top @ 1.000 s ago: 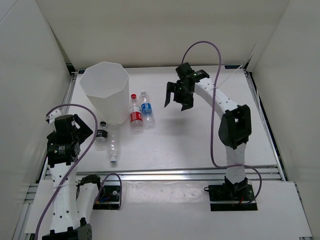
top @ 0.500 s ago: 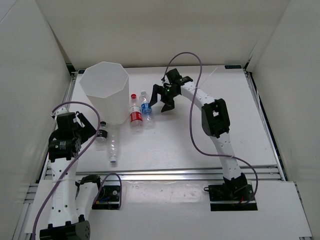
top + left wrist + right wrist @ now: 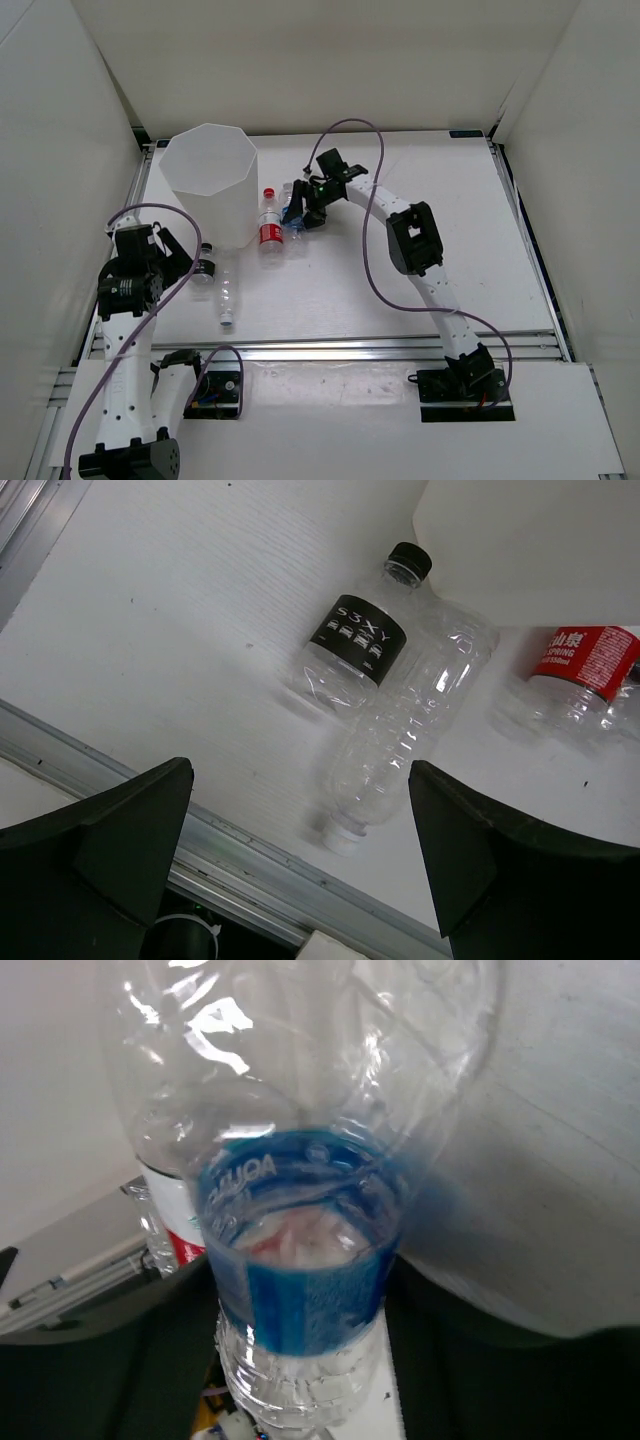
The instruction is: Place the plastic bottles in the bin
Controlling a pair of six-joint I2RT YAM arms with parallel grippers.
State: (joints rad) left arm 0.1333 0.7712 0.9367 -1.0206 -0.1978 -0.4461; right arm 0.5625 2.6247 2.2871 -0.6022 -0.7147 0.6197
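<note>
Grasp step: right gripper (image 3: pixel 297 207) clamped on blue-label bottle (image 3: pixel 300 1290) between jaws; left gripper (image 3: pixel 300 770) wide apart. Next: lift to bin (image 3: pixel 215 205).

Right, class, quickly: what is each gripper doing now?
Left gripper: open, holding nothing.
Right gripper: closed on the blue-label bottle.

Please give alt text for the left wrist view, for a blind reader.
The open left gripper frames two bottles lying on the white table: a black-capped bottle with a dark label and, beside it, an unlabelled clear bottle. A red-labelled bottle and the bin show at the right.
</note>
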